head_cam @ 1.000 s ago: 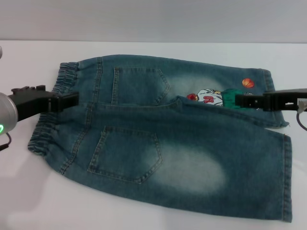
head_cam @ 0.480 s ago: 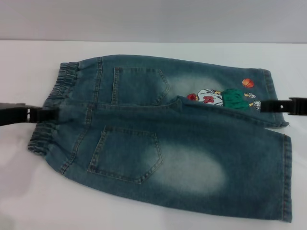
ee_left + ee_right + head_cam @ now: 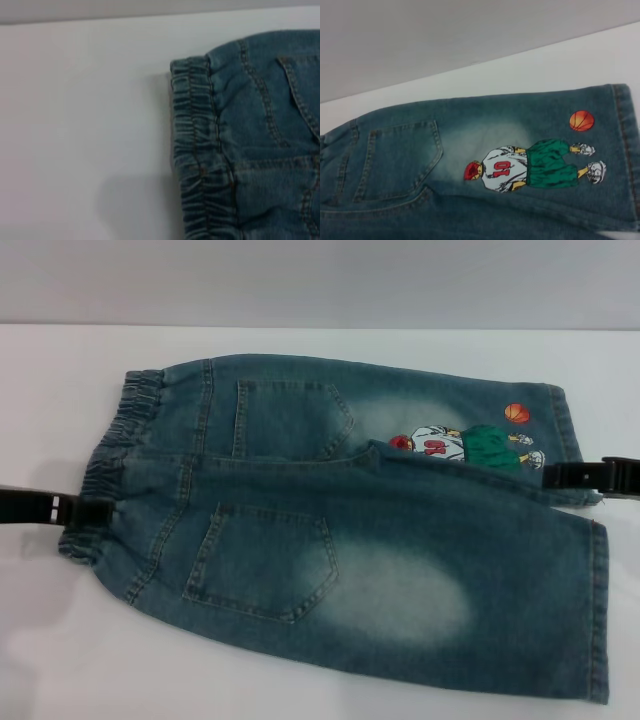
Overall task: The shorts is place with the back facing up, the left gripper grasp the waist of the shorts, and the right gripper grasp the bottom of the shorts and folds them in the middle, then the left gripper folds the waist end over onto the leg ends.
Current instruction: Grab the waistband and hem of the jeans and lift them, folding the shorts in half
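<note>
On the white table (image 3: 300, 700), denim shorts (image 3: 340, 540) lie flat, back pockets up.
Waistband toward my left gripper (image 3: 85, 510), hems toward my right gripper (image 3: 555, 475); I cannot tell either grip's state. Grey wall (image 3: 320, 280) beyond.

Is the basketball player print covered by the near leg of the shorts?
No, the right wrist view shows the whole player print and the ball uncovered on the shorts.

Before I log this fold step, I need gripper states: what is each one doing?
Left gripper: at the shorts waist, open or shut cannot be told.
Right gripper: at the leg ends, cannot be told.
</note>
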{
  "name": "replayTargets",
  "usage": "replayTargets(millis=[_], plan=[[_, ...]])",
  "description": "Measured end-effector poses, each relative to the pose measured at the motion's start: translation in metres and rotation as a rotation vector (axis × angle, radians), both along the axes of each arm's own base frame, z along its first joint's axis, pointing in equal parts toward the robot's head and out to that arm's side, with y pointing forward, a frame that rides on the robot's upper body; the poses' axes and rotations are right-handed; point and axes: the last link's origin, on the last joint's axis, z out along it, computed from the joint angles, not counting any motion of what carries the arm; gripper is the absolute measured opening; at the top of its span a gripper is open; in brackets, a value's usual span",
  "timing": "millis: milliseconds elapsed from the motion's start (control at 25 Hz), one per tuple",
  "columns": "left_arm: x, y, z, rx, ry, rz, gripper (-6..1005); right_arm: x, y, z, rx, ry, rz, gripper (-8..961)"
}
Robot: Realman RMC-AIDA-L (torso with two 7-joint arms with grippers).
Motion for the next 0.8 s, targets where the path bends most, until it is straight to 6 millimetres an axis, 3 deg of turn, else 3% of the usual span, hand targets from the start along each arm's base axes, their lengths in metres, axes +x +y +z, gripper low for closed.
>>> replayTargets(millis=[800], plan=[[-0.008, 0.001, -0.014, -0.093, 0.033, 0.062, 773, -0.002, 0.004, -0.005, 0.002, -0.012, 0.027, 796]])
